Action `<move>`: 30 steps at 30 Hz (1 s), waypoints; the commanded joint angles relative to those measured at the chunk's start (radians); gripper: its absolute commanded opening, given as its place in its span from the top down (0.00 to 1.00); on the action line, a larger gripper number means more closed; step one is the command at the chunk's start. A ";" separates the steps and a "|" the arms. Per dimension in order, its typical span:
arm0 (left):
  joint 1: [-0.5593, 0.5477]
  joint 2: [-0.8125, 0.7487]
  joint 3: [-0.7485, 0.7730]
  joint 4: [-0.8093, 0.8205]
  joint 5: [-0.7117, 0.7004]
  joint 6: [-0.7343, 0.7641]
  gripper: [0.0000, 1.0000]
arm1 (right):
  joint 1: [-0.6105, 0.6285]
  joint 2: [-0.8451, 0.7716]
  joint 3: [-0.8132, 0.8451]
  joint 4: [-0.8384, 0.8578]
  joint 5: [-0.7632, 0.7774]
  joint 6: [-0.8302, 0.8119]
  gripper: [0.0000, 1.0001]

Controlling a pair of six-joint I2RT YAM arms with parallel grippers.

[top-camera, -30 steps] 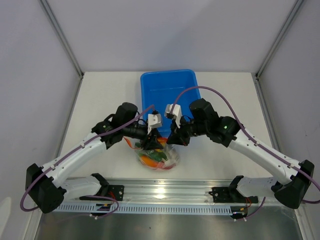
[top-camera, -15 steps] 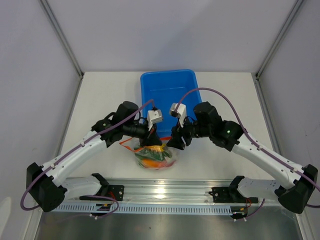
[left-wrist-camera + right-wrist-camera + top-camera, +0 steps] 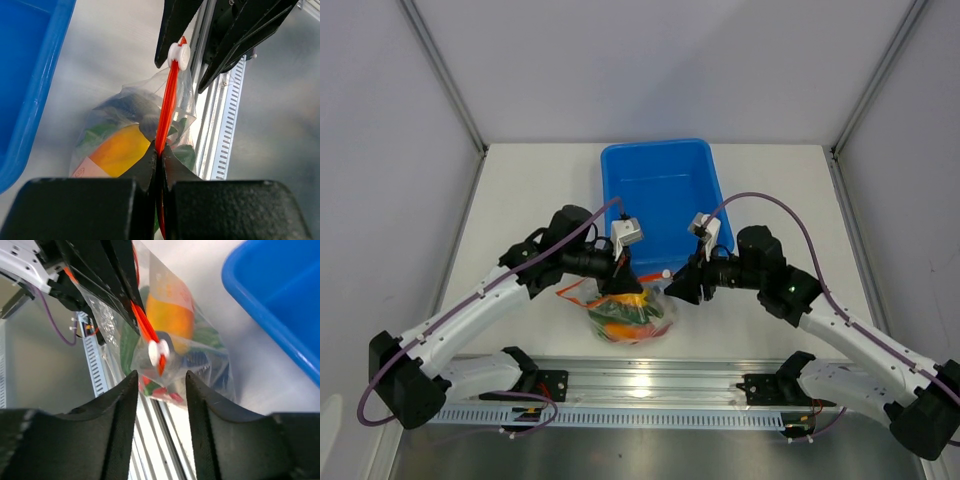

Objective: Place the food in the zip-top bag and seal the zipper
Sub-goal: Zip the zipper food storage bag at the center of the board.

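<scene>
The white desk (image 3: 520,190) carries the blue tub (image 3: 655,185) at its far middle. On the near side of the tub, close to the desk's near edge, sits the zip-top bag (image 3: 645,322) with the food inside. An orange-yellow pepper (image 3: 117,150) and green pieces (image 3: 207,337) show through the clear plastic. The zipper (image 3: 167,105) runs along the bag's raised mouth, with a white slider (image 3: 178,55) towards its right end. The left end effector (image 3: 159,156) is clamped on the zipper to the left of the slider. The right end effector (image 3: 160,379) hangs just right of the slider, its fingers apart and gripping nothing.
</scene>
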 commanded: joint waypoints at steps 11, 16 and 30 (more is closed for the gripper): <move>-0.003 -0.055 -0.019 0.078 0.017 -0.059 0.99 | -0.007 0.055 -0.047 0.296 -0.162 0.134 0.73; -0.003 -0.061 -0.012 0.078 0.017 -0.060 0.99 | -0.009 0.023 -0.083 0.298 -0.143 0.135 0.63; -0.003 -0.079 -0.007 0.061 0.020 -0.065 0.94 | -0.009 0.027 -0.129 0.365 -0.137 0.169 1.00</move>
